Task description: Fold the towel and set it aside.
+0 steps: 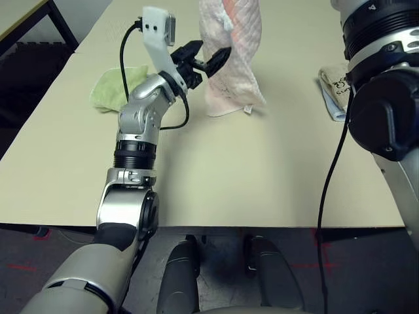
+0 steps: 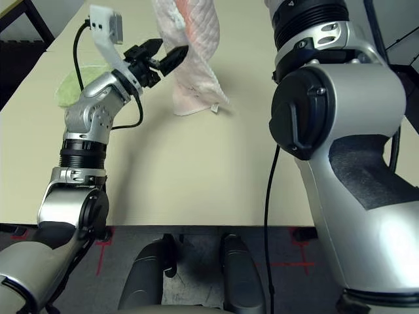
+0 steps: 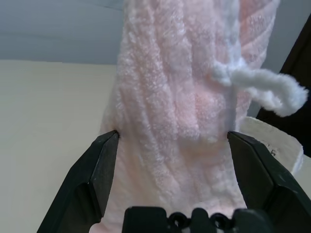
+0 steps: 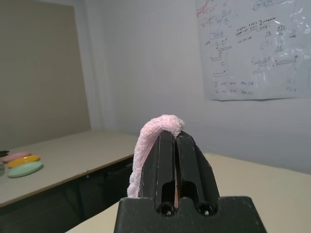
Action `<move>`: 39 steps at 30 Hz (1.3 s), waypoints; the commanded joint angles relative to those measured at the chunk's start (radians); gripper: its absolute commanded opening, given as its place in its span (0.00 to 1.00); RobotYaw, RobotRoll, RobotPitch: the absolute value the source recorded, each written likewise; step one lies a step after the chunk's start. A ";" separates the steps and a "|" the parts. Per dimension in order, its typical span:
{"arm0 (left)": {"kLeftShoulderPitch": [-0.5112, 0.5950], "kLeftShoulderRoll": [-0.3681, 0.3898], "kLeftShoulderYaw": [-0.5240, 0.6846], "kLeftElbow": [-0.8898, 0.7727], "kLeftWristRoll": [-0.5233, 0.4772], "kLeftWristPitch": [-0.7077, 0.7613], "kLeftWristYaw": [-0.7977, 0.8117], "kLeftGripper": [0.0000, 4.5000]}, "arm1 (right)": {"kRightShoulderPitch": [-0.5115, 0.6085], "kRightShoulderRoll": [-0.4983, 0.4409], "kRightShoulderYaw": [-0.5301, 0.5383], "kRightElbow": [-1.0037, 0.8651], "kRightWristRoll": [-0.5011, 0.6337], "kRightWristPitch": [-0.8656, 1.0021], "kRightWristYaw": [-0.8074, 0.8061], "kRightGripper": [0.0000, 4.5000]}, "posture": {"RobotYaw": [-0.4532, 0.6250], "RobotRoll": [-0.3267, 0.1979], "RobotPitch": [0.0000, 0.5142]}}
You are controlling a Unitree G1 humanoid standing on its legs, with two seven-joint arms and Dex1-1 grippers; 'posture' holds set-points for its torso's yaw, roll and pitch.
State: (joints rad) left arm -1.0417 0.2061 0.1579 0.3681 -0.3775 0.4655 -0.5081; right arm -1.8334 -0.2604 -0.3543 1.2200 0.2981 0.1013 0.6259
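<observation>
Towel hangs from the right jaws over the desk

The towel (image 1: 232, 62) hangs above the far middle of the desk (image 1: 216, 176), pink with a quilted texture, its top grasped in the right jaws (image 4: 175, 138). Those jaws are clenched together, and a bit of the pink cloth folds over their tips and droops down one side. The lower end hangs down to the desk; whether it rests there or stops just above, I cannot tell. A small white tag (image 1: 248, 108) sticks out from the bottom edge, and a fluffy white strip of trim (image 3: 272, 87) juts from the cloth higher up.

The left jaws (image 3: 172, 145) are released, spread wide with the towel's hanging cloth in front of them and between their tips in the wrist view. They grip nothing. Whether either tip touches the cloth, I cannot tell.

On the left side of the desk, beyond the left forearm, lies a light green cloth (image 1: 108, 90). On the right side, partly hidden by the right arm, lies a beige cloth (image 1: 337, 84) with dark script, and a light blue cloth (image 1: 335, 110) shows from under it. Both lie well apart from the pink towel.
</observation>
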 commanded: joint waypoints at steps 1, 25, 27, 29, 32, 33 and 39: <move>-0.035 -0.016 0.001 -0.057 -0.032 0.067 0.038 1.00 | 0.005 0.006 0.005 -0.026 0.009 0.009 0.002 0.01 | 0.39 0.62 0.32; -0.096 -0.040 -0.050 0.144 0.245 0.080 0.538 1.00 | 0.022 0.000 -0.005 -0.036 0.015 0.021 -0.013 0.01 | 0.40 0.62 0.31; -0.079 -0.027 -0.054 0.128 0.245 0.086 0.519 1.00 | 0.025 -0.005 -0.004 -0.034 0.013 0.018 -0.017 0.01 | 0.40 0.62 0.31; -0.050 -0.012 -0.058 0.096 0.238 0.109 0.489 1.00 | 0.025 -0.010 -0.004 -0.029 0.011 0.012 -0.024 0.01 | 0.40 0.62 0.31; 0.014 0.026 -0.072 0.045 0.238 0.135 0.433 1.00 | 0.018 -0.026 -0.010 -0.018 0.010 0.000 -0.040 0.01 | 0.40 0.62 0.31; 0.030 0.034 -0.072 0.034 0.237 0.143 0.422 1.00 | 0.015 -0.030 -0.012 -0.015 0.010 -0.003 -0.042 0.01 | 0.40 0.62 0.31; 0.135 0.053 -0.111 -0.048 0.178 0.225 0.248 1.00 | 0.001 -0.050 -0.012 -0.004 0.007 -0.018 -0.048 0.01 | 0.40 0.62 0.31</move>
State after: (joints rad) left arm -0.9413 0.2613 0.0836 0.3579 -0.1693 0.6473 -0.1931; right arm -1.8147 -0.3031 -0.3638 1.2167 0.3019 0.0978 0.5806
